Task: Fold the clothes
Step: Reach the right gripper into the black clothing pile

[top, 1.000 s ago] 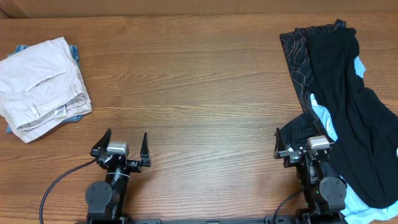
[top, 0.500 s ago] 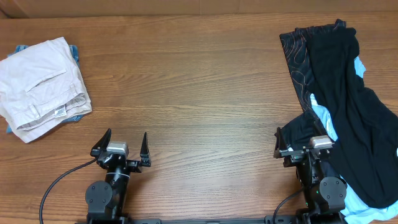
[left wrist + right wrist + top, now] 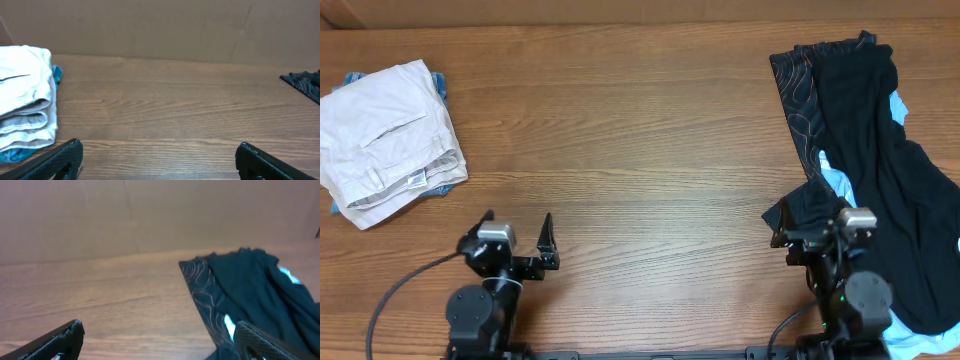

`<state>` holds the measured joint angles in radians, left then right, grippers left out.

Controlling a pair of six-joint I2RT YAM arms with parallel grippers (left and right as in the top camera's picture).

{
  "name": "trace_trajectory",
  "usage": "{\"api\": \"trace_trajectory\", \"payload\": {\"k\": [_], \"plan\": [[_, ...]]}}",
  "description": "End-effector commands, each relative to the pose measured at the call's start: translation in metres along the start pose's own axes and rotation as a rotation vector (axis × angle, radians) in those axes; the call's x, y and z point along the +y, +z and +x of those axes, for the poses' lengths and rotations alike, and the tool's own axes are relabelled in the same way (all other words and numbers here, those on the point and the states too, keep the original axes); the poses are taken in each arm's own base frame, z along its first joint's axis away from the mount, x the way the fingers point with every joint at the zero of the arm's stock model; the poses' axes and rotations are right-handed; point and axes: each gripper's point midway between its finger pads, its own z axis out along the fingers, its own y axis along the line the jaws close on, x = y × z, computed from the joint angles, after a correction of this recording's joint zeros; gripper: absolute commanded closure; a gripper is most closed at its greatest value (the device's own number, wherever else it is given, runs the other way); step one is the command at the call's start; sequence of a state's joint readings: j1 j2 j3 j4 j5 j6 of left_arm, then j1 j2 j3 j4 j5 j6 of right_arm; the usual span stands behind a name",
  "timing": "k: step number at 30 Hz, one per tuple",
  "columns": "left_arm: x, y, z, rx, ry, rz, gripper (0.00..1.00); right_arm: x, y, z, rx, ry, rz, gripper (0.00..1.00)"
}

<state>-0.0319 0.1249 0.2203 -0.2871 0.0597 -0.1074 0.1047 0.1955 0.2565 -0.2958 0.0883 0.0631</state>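
Folding not started: jersey (image 3: 792,85) bunched under a black garment (image 3: 880,150).
My left claw (image 3: 517,225) and right claw (image 3: 813,228) gape empty; next, I judge, the right pulls the jersey clear.

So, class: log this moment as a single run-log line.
stage: no grasp yet | left gripper: open, empty | right gripper: open, empty | jersey: unfolded, far right, partly under black garment

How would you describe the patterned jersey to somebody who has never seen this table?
On the wooden table, go to the dark heap of clothes at the right side. The jersey is the strip along the heap's left edge. Only it bears thin orange-tan curved lines; the black garment next to it is plain.
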Motion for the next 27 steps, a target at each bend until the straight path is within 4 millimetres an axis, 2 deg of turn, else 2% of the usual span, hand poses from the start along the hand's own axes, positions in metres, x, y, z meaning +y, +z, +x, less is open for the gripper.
{"api": "trace_trajectory", "payload": {"k": [1,6,10,14,17,23,27], "plan": [[0.002,-0.001,-0.023,0.021,-0.03,-0.028,0.0,0.0,0.002,-0.02,0.043,0.039,0.025,0.0],[0.006,0.011,-0.027,0.184,-0.036,-0.069,0.0,0.001,0.019,-0.02,0.246,0.025,0.057,0.0],[0.007,0.022,-0.022,0.342,-0.044,-0.086,0.0,-0.003,0.037,-0.003,0.437,0.02,0.096,0.0],[0.008,0.033,-0.011,0.462,-0.05,-0.093,0.0,-0.006,0.056,0.034,0.626,0.019,0.113,0.0],[0.001,0.04,0.003,0.525,-0.066,-0.054,0.0,-0.011,0.062,0.066,0.747,0.017,0.136,0.0],[-0.009,0.048,0.024,0.617,-0.097,0.013,0.0,-0.048,0.07,0.119,0.916,0.112,0.32,0.0],[-0.009,0.05,0.031,0.644,-0.103,0.011,0.0,-0.058,0.066,0.158,1.057,0.124,0.356,0.0]]}}
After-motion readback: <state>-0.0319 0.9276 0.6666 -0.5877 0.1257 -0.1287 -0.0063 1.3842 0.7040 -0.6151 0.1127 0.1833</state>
